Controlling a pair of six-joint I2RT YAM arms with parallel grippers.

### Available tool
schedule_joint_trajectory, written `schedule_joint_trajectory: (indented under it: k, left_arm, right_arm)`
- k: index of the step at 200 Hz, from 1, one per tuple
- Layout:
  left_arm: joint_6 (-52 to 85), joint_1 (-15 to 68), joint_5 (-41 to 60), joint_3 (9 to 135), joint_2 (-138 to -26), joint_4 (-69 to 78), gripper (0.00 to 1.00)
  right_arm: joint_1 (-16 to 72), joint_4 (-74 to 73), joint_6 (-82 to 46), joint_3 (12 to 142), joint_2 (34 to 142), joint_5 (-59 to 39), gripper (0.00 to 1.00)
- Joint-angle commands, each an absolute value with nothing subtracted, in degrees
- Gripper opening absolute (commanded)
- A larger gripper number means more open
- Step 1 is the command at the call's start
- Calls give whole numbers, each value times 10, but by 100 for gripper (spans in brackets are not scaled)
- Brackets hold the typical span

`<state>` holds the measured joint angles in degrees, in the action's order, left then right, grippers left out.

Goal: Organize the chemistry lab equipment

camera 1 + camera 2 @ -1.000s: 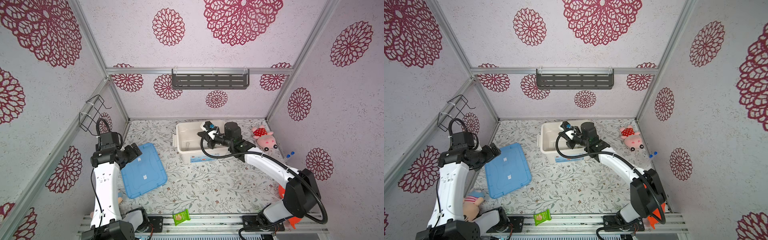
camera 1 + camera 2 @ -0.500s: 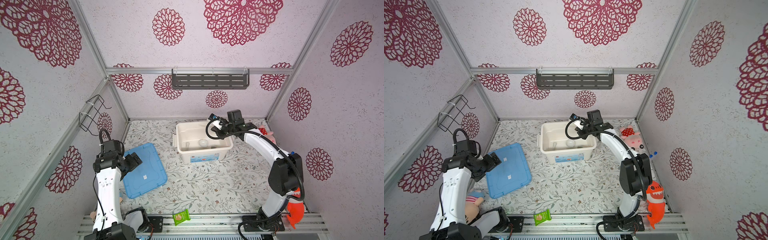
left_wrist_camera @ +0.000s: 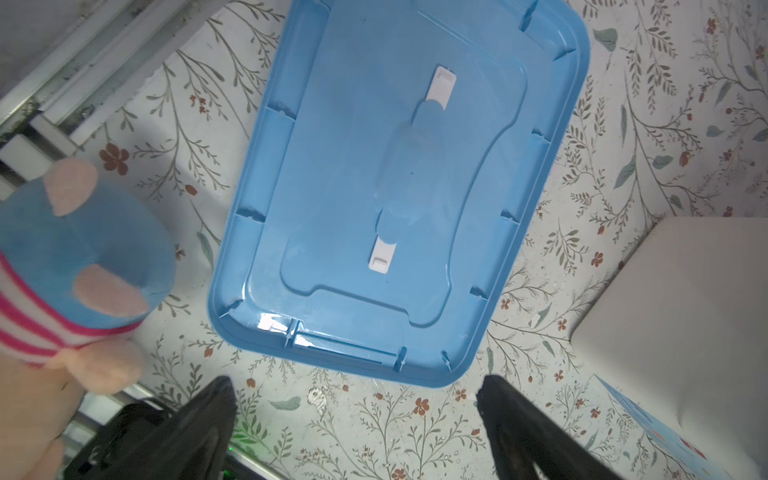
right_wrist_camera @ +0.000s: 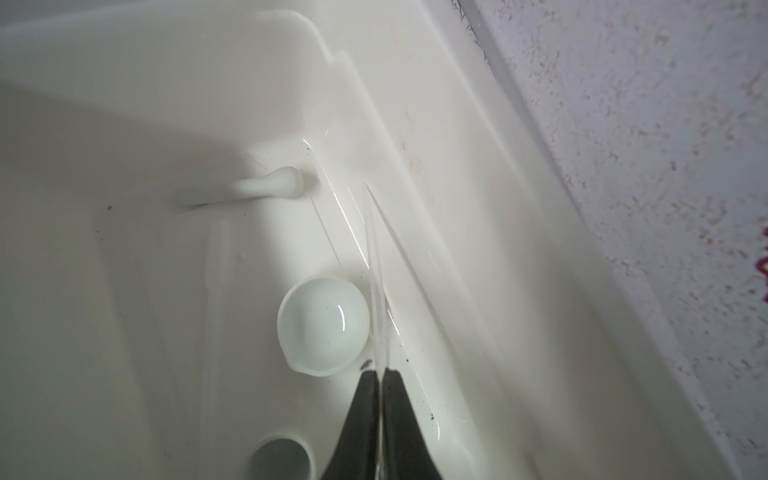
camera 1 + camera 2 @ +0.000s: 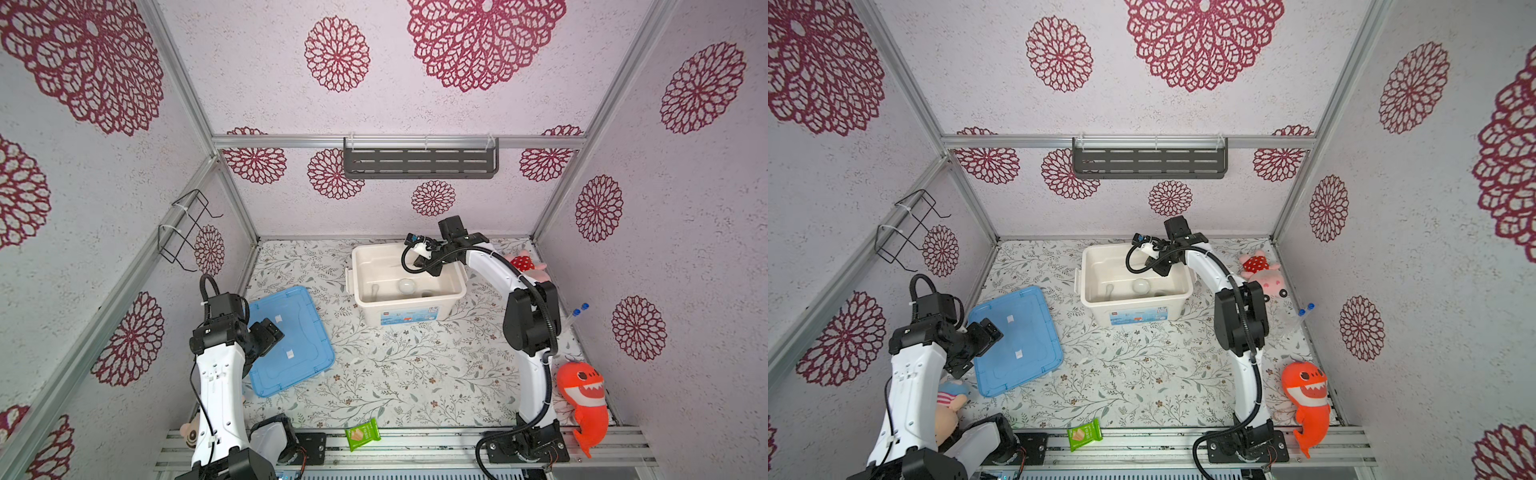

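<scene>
With right gripper (image 4: 380, 372) clamped on glass tube (image 4: 375, 270), lower gently into bin (image 4: 457, 208) beneath, clear of dish (image 4: 323, 328) just beside; left gripper (image 3: 355, 386) splayed, empty

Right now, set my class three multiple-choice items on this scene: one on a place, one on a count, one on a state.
1. Relative to the bin, the lid lies: A on it; B on the table to its left; C on the table to its right.
2. Outside the bin, the blue-capped tubes number: A none; B two; C four.
3. The right hand is: A wide open; B shut on nothing; C shut on a glass tube.
Answers: B, the lid lies on the table left of the bin; B, two blue caps show; C, the tube sticks out of the closed hand.
</scene>
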<state>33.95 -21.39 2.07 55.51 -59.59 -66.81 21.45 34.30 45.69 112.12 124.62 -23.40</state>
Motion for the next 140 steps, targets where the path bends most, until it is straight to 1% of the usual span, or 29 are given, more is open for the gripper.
schedule_joint_trajectory:
  k: [1, 10, 20, 64, 79, 97, 121, 140]
  left_arm:
    - [369, -221, -73, 577, -599, -720, 93]
    - [384, -221, -102, 581, -597, -730, 89]
    - [395, -221, -117, 586, -597, -735, 87]
    - [429, -223, -111, 574, -597, -725, 88]
    - [443, -227, -117, 581, -598, -735, 88]
    - [465, -231, -96, 574, -584, -732, 88]
    - [483, -237, -53, 545, -561, -698, 88]
    - [483, -244, -47, 546, -566, -706, 89]
  right_arm:
    - [214, 351, 488, 1151, 1245, -199, 10]
    - [214, 337, 491, 1144, 1247, -185, 11]
    - [214, 322, 492, 1138, 1250, -178, 12]
    - [214, 283, 493, 1132, 1268, -171, 17]
    - [213, 280, 493, 1134, 1273, -169, 21]
    - [214, 275, 488, 1136, 1271, -180, 26]
    - [214, 267, 479, 1135, 1264, -190, 27]
    - [214, 260, 473, 1136, 1253, -197, 28]
